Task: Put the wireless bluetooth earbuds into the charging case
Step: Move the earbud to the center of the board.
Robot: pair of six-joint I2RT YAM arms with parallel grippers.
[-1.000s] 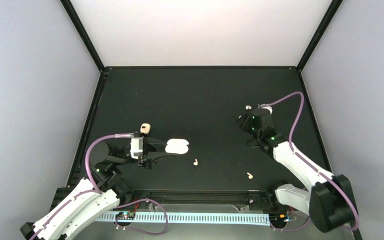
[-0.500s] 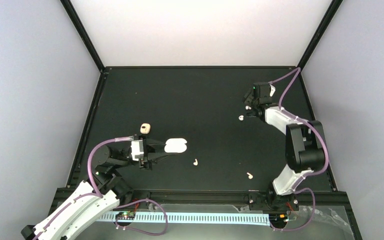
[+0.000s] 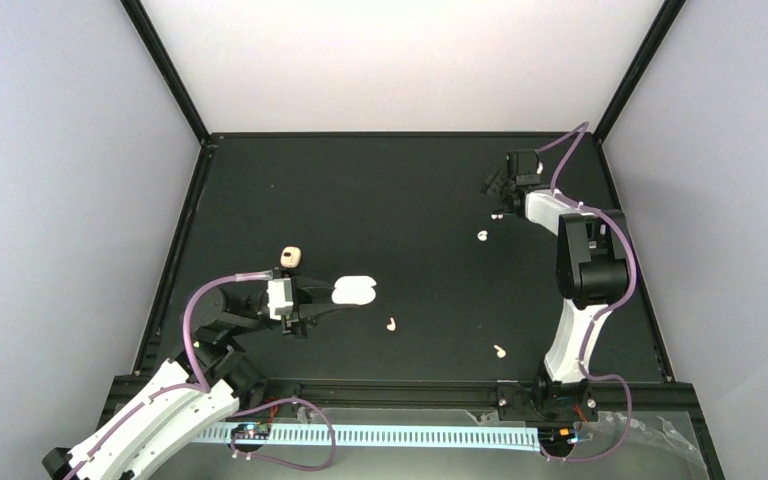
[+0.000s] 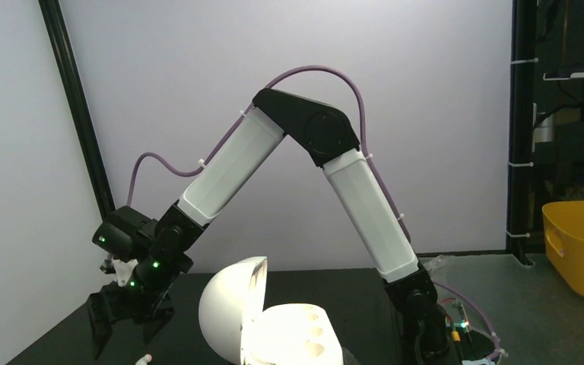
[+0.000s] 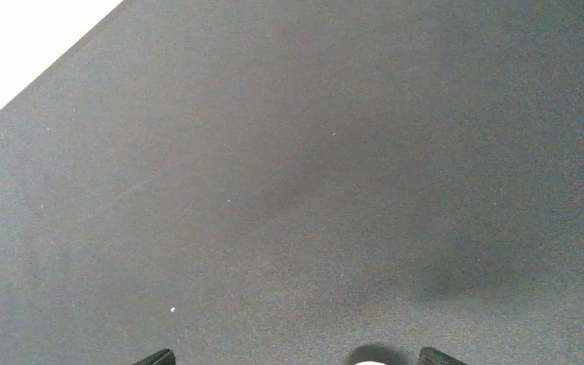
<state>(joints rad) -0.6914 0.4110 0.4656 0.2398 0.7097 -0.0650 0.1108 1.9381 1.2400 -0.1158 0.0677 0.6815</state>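
Tabletop (image 3: pixel 400 180), black and matte, fills the middle of the booth, and both arms reach in from its near edge. The charging case (image 3: pixel 358 290) is left of centre, right at the tip of the left claw (image 3: pixel 336 294), which comes at it from the left. That claw is clamped tight on the case's left end. I cannot tell whether the case rests on the table or hangs just above it. Seen from the left wrist, the case is glossy white and rounded, its lid (image 4: pixel 232 315) swung up on the hinge and two hollow sockets showing in the body.

The right claw (image 3: pixel 498 190) is over at the far right corner, pointed down at the table and well apart from the case. Its fingers stand wide apart and grip nothing.

A peach-tan lump (image 3: pixel 291 257) lies just beyond the left wrist. One of the wireless bluetooth earbuds (image 3: pixel 391 324) lies loose just near and right of the case. The other earbud (image 3: pixel 500 351) is farther right, by the near edge. Each is cream-white, a round head with a short stem.

A white speck (image 3: pixel 497 214) lies just on the near side of the right claw, and a second speck (image 3: pixel 482 236) is a little nearer and to the left. I cannot make out what either one is.
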